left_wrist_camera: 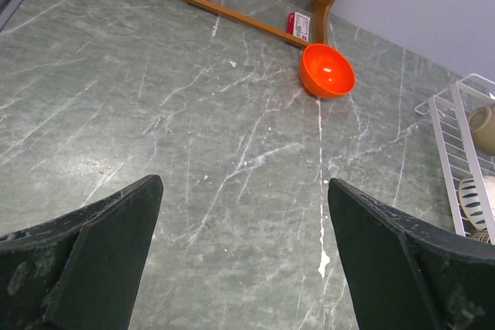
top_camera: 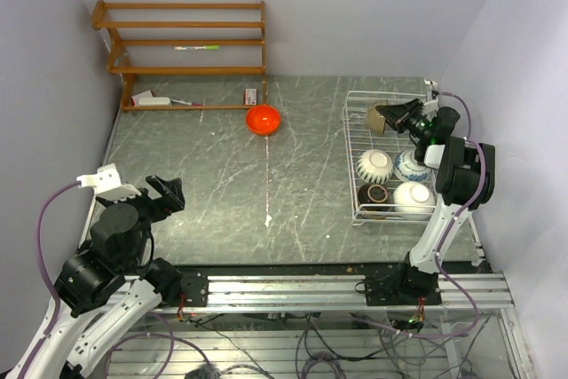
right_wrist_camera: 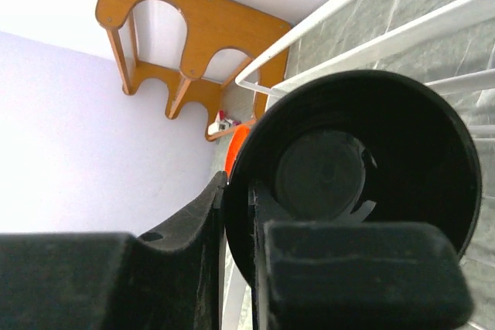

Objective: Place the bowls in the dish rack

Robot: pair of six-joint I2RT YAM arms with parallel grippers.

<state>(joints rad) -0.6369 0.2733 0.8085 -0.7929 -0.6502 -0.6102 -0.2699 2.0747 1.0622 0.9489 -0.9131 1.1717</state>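
Observation:
My right gripper is shut on the rim of the glossy black bowl and holds it tilted above the far end of the white wire dish rack. In the right wrist view the fingers pinch the black bowl's wall. Several bowls lie in the rack: a ribbed white one, a blue-and-white one, a brown one and a white one. The orange-red bowl stands on the table, also in the left wrist view. My left gripper is open and empty.
A brown wooden shelf unit stands at the far left against the wall, with small items on its lowest board. A small red box lies by its right foot. Walls close in on the left and right.

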